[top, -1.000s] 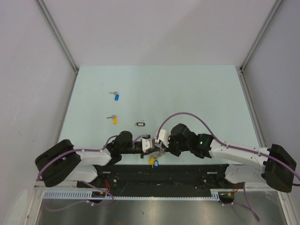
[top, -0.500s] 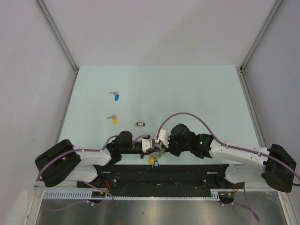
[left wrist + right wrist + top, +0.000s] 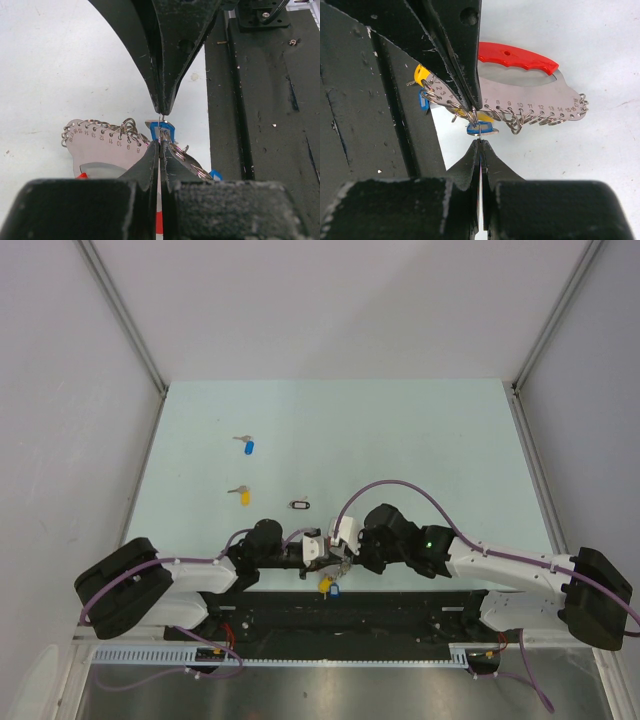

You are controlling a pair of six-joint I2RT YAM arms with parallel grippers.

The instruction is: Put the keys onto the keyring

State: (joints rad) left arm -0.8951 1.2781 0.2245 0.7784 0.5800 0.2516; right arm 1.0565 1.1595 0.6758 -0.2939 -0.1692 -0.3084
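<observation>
The keyring (image 3: 530, 97), a silver numbered plate edged with small rings and backed by a red plastic arc, is held up by the grippers above the near edge of the bench (image 3: 400, 430). A yellow-tagged key (image 3: 422, 74) and a blue-tagged key (image 3: 481, 129) hang at its rings. Farther out on the bench, a blue-headed key (image 3: 249, 447) and a yellow-headed key (image 3: 244, 496) lie flat and apart from each other.

Top view looks down; both wrist views (very close) share the keyring (image 3: 530, 95).
</observation>
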